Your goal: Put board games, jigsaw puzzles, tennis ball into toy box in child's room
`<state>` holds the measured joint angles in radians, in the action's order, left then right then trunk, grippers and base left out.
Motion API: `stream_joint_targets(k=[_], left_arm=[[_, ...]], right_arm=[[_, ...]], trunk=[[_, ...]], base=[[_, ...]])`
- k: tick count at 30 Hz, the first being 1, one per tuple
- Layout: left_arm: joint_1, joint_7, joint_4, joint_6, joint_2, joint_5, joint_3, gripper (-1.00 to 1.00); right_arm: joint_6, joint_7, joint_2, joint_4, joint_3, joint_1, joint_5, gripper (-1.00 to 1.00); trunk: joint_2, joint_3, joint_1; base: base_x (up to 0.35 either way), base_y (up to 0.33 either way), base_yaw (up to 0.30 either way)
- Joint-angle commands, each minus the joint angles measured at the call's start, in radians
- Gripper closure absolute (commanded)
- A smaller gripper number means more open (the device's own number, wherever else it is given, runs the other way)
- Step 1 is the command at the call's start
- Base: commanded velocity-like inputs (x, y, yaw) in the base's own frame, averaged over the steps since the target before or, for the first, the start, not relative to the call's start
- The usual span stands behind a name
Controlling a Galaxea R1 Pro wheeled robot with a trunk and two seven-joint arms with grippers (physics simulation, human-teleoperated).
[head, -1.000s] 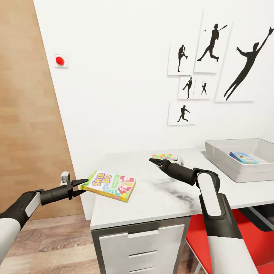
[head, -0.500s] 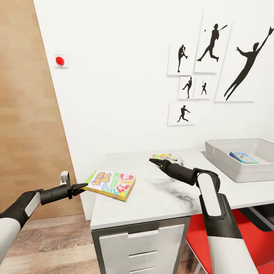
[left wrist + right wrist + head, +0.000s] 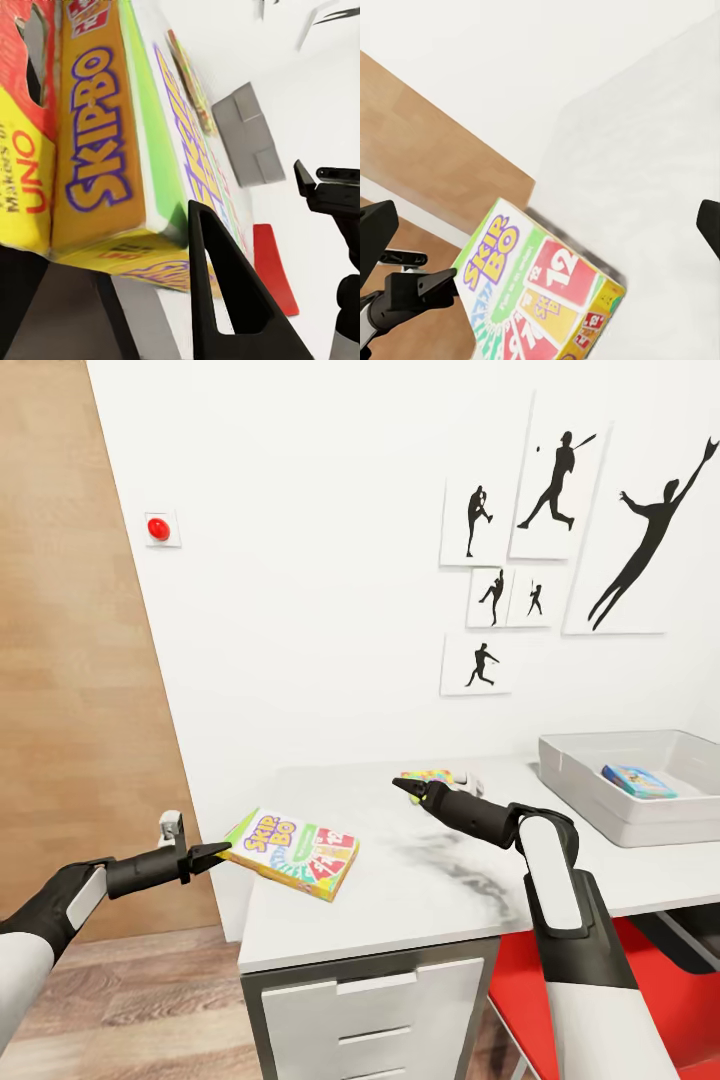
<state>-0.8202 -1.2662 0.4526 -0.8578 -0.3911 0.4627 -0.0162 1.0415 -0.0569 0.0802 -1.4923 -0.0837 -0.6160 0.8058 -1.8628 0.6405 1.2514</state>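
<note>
A Skip-Bo board game (image 3: pixel 297 849) lies at the table's near left corner, one end overhanging the edge. My left gripper (image 3: pixel 217 852) is shut on that overhanging corner; in the left wrist view the box (image 3: pixel 105 142) sits against one dark finger (image 3: pixel 217 292). My right gripper (image 3: pixel 407 787) hovers open over the middle of the table (image 3: pixel 430 880), and its wrist view looks down on the same box (image 3: pixel 544 296). A bright jigsaw puzzle (image 3: pixel 428 771) lies just behind it. The grey toy box (image 3: pixel 585 790) stands at the right and holds a blue board game (image 3: pixel 638 780).
White drawers (image 3: pixel 370 1010) sit under the table, with a red chair (image 3: pixel 640 1000) to their right. A wood-panelled wall (image 3: pixel 70 660) and plank floor (image 3: pixel 130 1000) lie behind and below my left arm. Black sports pictures (image 3: pixel 560 530) hang on the white wall.
My left gripper has gone from open around the Skip-Bo box's corner to shut on it, and the box has tilted slightly. The head camera has shifted a little. The right arm has barely moved.
</note>
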Motion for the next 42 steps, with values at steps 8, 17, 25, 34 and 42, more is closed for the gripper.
stream_joint_targets(k=[8,17,25,34,42], left_arm=[[0.0,-0.005,0.0,-0.005,-0.001,0.001,-0.001,1.0],[-0.001,-0.012,0.0,-0.004,-0.005,0.002,0.001,1.0],[-0.001,-0.037,0.0,-0.003,-0.011,0.002,-0.017,1.0],[0.0,-0.044,0.0,-0.003,-0.014,0.001,-0.034,1.0],[0.0,-0.044,0.001,-0.003,-0.015,0.001,-0.034,1.0]], right_arm=[[0.006,-0.009,-0.004,-0.005,-0.005,0.014,-0.006,-1.0],[0.006,-0.016,-0.008,-0.044,-0.005,0.075,-0.007,-1.0],[0.006,-0.065,-0.01,-0.071,-0.006,0.149,-0.007,-1.0],[0.006,-0.283,-0.013,-0.089,-0.021,0.212,-0.009,-1.0],[0.005,-0.349,-0.012,-0.089,-0.022,0.249,-0.01,-1.0]], trunk=[[0.056,-0.024,-0.031],[0.119,-0.052,-0.065],[0.175,-0.077,-0.096],[0.238,-0.106,-0.131],[0.294,-0.131,-0.161]], base=[[0.0,0.0,0.0],[0.0,0.0,0.0],[0.0,0.0,0.0],[0.0,0.0,0.0],[0.0,0.0,0.0]])
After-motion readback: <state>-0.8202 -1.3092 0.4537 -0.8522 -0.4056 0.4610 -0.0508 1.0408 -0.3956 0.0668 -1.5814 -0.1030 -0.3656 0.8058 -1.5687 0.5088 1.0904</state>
